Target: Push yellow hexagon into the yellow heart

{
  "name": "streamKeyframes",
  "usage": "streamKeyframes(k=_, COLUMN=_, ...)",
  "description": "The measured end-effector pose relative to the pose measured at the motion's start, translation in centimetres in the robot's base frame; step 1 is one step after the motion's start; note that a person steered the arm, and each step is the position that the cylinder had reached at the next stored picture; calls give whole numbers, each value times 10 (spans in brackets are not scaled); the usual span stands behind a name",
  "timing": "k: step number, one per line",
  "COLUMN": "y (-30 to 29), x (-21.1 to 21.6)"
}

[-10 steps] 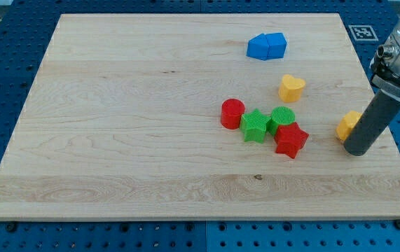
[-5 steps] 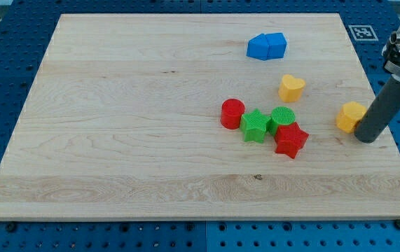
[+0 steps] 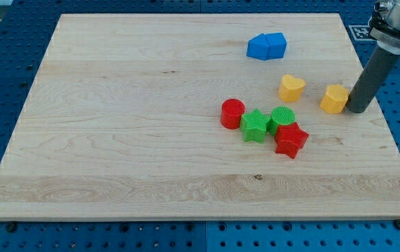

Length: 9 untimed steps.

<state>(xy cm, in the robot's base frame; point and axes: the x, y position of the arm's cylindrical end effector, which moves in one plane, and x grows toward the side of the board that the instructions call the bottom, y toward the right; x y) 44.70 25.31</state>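
Observation:
The yellow hexagon point(image 3: 335, 99) lies on the wooden board at the view's right. The yellow heart point(image 3: 291, 88) lies to its left, with a small gap between them. My tip point(image 3: 357, 110) stands right against the hexagon's right side, near the board's right edge. The rod rises from there toward the view's top right.
Two blue blocks point(image 3: 266, 45) lie joined above the heart. Below and left of the heart lies a cluster: a red cylinder point(image 3: 232, 113), a green star point(image 3: 256, 126), a green cylinder point(image 3: 282, 118) and a red star point(image 3: 290, 140). The board's right edge point(image 3: 376, 98) runs just right of my tip.
My tip has moved up and left along the board's right side, pushing the yellow hexagon up and left, closer to the yellow heart. The other blocks have not moved.

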Motion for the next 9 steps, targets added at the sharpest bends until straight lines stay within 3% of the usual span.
streamKeyframes(k=9, y=4, x=-7)
